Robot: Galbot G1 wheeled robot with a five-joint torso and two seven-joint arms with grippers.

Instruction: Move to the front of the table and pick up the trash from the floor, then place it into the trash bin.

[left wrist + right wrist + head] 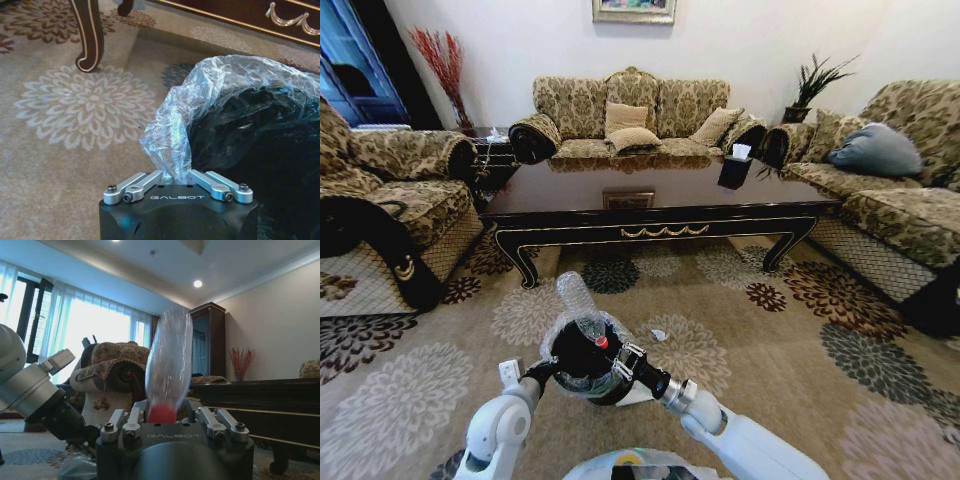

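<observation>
On the flowered carpet before the coffee table, the left gripper pinches the bin liner; the right gripper has just released a plastic bottle over it, apparently for dropping; the fall into the bin comes next

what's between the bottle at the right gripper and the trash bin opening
Nothing visible. The right gripper has just released the clear bottle directly over the trash bin, whose mouth is open. The left gripper pinches the plastic bag at the rim, off to the side.
</observation>
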